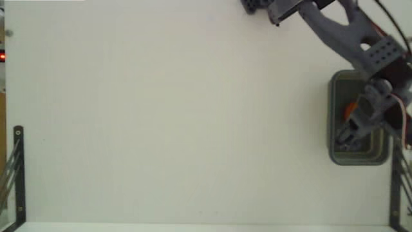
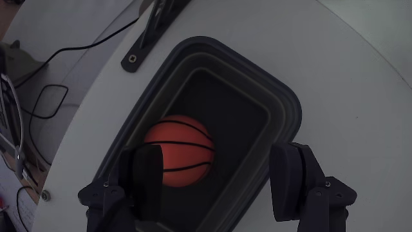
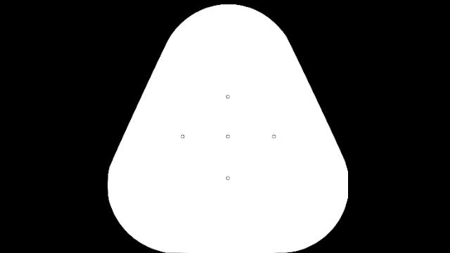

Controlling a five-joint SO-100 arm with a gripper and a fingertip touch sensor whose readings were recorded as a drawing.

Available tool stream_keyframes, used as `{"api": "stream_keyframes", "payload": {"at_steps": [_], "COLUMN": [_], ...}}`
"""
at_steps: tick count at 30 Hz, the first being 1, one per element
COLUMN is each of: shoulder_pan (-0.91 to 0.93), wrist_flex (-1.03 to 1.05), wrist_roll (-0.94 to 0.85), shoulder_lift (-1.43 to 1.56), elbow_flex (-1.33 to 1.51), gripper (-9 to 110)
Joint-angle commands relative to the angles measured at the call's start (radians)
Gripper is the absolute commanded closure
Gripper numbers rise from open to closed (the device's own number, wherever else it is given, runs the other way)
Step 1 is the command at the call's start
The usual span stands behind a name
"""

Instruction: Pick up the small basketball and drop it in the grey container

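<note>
The small basketball (image 2: 178, 150), orange with thin black seams, lies on the floor of the grey container (image 2: 284, 98), touched by neither finger. In the wrist view my gripper (image 2: 219, 179) hangs open above the bin, one dark finger (image 2: 149, 177) left of the ball and the other over the bin's right rim. In the fixed view the grey container (image 1: 359, 158) stands at the right edge of the white table. My gripper (image 1: 351, 134) reaches down over it. Only an orange sliver of the small basketball (image 1: 348, 109) shows beside the arm.
Black metal brackets stand at the table's lower left corner (image 1: 18, 174) and lower right corner (image 1: 396, 187); one bracket (image 2: 151, 32) lies just beyond the bin in the wrist view. Cables (image 2: 51, 96) run off the table edge. The white table (image 1: 180, 116) stretches left of the bin.
</note>
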Motion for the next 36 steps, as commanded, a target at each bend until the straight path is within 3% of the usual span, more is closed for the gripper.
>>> {"api": "stream_keyframes", "payload": {"at_steps": [1,36], "shoulder_pan": [-0.022,0.042], "wrist_flex": [0.015,0.015], "wrist_roll": [0.005,0.005], "shoulder_lift": [0.02,0.104], "elbow_flex": [-0.033,0.051], "gripper": [-9,-9]}}
